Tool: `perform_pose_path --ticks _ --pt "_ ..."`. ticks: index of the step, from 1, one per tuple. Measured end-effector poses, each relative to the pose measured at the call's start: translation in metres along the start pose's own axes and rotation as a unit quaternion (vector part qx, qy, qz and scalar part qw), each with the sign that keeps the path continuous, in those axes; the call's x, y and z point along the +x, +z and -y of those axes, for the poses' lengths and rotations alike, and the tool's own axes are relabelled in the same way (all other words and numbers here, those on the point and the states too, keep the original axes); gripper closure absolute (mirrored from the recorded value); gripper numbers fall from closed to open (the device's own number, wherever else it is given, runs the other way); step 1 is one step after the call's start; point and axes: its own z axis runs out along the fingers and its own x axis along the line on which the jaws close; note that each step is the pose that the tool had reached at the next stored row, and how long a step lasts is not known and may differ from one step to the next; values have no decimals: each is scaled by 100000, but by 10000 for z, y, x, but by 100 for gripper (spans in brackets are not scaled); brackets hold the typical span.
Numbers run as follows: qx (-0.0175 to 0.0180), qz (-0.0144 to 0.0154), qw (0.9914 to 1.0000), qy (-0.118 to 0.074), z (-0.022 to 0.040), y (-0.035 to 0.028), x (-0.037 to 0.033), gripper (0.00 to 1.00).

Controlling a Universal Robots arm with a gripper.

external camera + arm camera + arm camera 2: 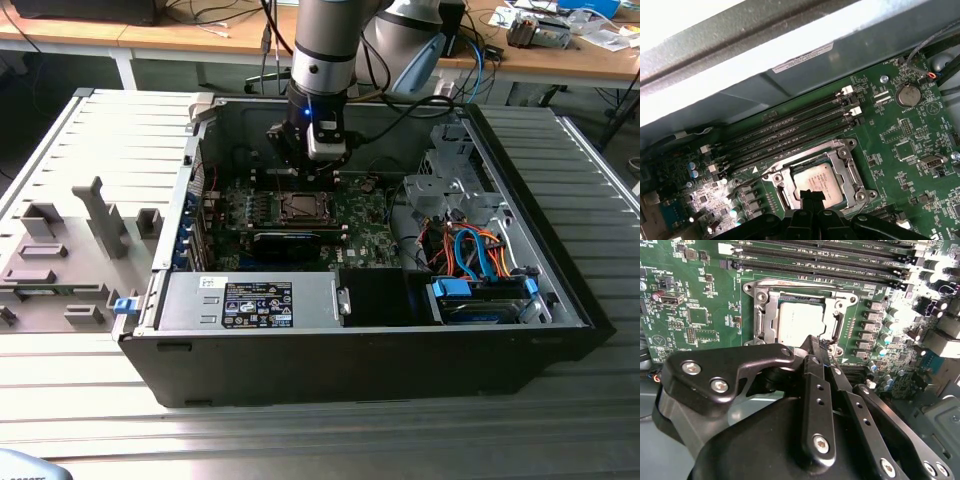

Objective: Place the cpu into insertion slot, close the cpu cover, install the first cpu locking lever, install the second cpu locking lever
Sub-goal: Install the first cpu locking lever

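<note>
Two black fingers [812,347] are pressed together with nothing between them, their tips hovering just over the near edge of the socket [797,315]. You can see the same closed tips [810,196] at the socket's rim in the first wrist view. One chip [800,322] lies flat inside that socket, its dull silver top showing, so by my reading the first step is done. One metal cover frame [840,167] appears to lie down around the chip, though you cannot confirm from here that it is fully seated. Whether either locking lever is latched I cannot tell; a thin wire arm runs along one side of the socket. Four long black memory slots [790,132] sit empty just beside it on one green board [700,295]. From outside, you see one arm reaching into one open computer case [520,330].
</note>
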Motion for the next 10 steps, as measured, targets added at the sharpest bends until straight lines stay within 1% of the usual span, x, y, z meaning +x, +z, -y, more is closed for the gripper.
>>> perform_pose_path --ticks 10 --pt "102 48 99992 -1294 0 0 0 89"
